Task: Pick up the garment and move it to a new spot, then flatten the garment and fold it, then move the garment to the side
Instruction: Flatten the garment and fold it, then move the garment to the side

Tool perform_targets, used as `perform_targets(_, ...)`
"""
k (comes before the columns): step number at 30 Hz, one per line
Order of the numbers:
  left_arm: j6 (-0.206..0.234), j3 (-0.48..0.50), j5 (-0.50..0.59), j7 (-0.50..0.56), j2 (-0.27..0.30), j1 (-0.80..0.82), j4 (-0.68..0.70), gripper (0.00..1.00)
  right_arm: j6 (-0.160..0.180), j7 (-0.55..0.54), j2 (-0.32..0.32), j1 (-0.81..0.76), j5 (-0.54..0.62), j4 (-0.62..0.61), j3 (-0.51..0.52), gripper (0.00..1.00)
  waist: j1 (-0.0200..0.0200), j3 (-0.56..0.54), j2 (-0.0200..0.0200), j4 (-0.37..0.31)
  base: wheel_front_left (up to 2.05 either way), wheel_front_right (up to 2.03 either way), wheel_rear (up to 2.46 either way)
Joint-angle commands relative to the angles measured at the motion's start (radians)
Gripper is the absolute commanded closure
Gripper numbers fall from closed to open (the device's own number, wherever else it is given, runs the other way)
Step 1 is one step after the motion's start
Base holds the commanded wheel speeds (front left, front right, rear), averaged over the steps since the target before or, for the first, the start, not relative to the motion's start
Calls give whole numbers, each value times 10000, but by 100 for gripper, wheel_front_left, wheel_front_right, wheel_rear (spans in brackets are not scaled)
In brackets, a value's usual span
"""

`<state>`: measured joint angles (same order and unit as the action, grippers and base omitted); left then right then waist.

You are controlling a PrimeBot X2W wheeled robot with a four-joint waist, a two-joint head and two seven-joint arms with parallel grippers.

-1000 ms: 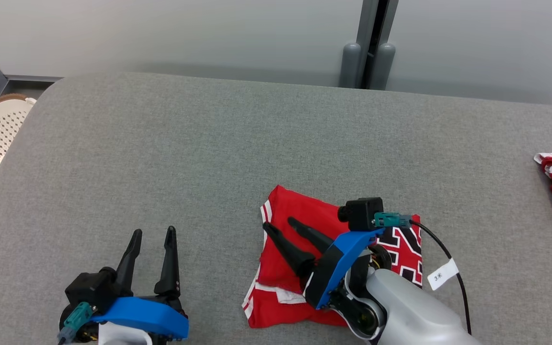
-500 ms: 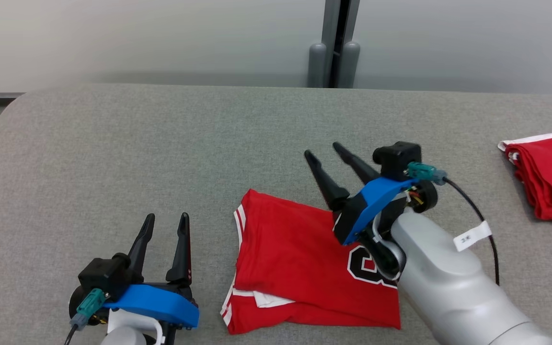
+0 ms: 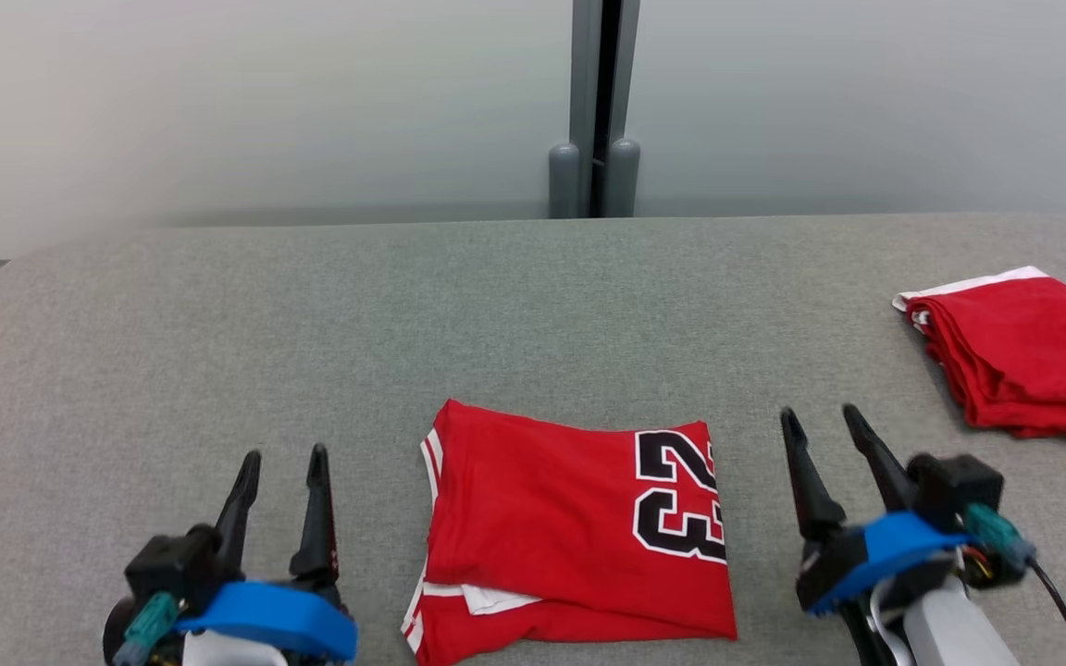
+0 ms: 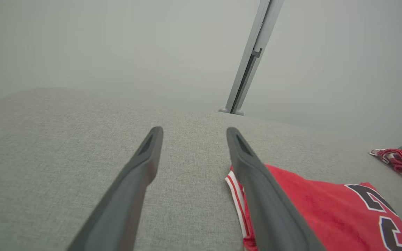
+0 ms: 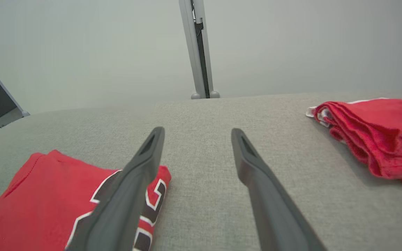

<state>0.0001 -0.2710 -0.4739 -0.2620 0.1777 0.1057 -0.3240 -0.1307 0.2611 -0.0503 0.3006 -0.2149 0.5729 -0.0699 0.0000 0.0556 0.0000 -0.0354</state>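
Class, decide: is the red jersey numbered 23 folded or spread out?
Folded. The jersey forms a compact rectangle, stacked layers and white trim showing at its near edge.

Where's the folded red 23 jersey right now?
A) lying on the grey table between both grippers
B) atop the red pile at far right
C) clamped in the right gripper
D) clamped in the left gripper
A: the jersey lies free on the table, the open left gripper and right gripper flanking it.
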Motion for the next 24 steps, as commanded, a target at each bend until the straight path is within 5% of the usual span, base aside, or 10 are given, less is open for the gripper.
perform_targets(1, 68, 151, 52, -39, -34, -240, 19, 0, -1, 54, -10, -443, 197, -349, 168, 0, 0, -75, 0, -88, 0, 0, 0)
perform_targets(8, 18, 633, 269, -40, -125, -982, 173, 0, -1, 55, -2, -1770, 349, -1484, 638, 0, 0, -103, 0, -250, 0, 0, 0)
perform_targets(24, -235, 1045, 781, -40, -367, -1107, 101, 0, -1, 55, -5, -2091, 273, -1592, 415, 0, 0, -70, 0, -198, 0, 0, 0)
